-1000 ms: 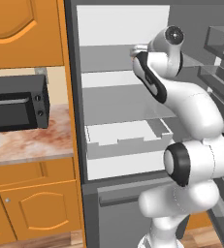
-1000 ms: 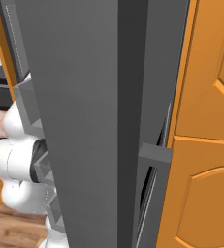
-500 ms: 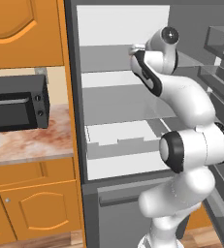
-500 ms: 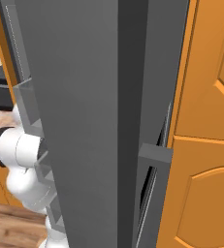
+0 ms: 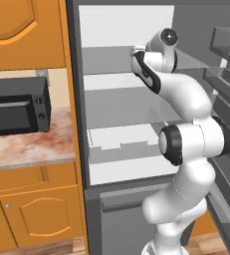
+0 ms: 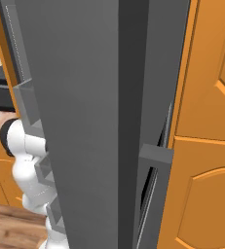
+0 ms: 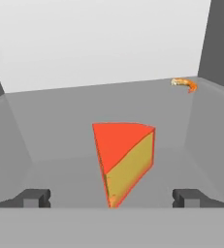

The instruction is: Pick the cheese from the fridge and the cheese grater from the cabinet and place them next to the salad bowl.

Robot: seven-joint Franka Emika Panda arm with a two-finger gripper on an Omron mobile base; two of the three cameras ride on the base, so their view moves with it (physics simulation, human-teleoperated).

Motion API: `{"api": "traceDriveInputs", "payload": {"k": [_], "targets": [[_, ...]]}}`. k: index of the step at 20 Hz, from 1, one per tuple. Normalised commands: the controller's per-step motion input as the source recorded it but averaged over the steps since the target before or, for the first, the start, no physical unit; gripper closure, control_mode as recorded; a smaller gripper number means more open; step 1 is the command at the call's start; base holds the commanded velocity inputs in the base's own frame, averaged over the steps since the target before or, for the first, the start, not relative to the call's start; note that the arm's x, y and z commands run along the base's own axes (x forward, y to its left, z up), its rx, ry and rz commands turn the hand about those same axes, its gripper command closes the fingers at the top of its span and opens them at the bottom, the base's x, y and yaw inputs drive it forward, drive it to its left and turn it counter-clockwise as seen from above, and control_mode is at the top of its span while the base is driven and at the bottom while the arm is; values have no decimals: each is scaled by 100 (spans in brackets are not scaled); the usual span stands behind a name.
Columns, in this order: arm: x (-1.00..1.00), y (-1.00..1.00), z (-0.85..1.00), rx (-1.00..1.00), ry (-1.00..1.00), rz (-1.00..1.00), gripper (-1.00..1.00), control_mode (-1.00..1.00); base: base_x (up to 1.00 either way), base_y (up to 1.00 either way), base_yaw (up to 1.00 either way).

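Cheese (image 7: 125, 157), an orange-red wedge with a yellowish cut face, sits on a grey shelf (image 7: 60, 140) inside the fridge (image 5: 126, 107), at the centre of the hand view with its thin edge pointing toward 6 o'clock. The gripper (image 7: 111, 198) stands spread wide, one dark fingertip at 8 o'clock and the other at 4 o'clock of the wedge, both clear of it; nothing is pinched. A small orange curled item (image 7: 185, 84) lies at 2 o'clock near the back wall, too small to identify. From the left base camera the arm (image 5: 186, 144) reaches onto an upper shelf, and its wrist hides the wedge and the fingers. From the right base camera the open grey fridge door (image 6: 94, 121) blocks the interior, leaving part of the arm's white body at 8 o'clock. A black microwave (image 5: 17, 107), cut off at 9 o'clock, rests on the marbled counter (image 5: 32, 147).
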Motion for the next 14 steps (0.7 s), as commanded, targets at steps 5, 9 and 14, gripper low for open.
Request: {"api": "traceDriveInputs", "payload": {"k": [5,9,14], "targets": [[38,-3,-5,0,0,0,-100,-100,0,0,0],[30,-4,-9,0,0,0,-100,-100,0,0,0],[32,-5,-14,0,1,0,-100,-100,0,0,0]]}}
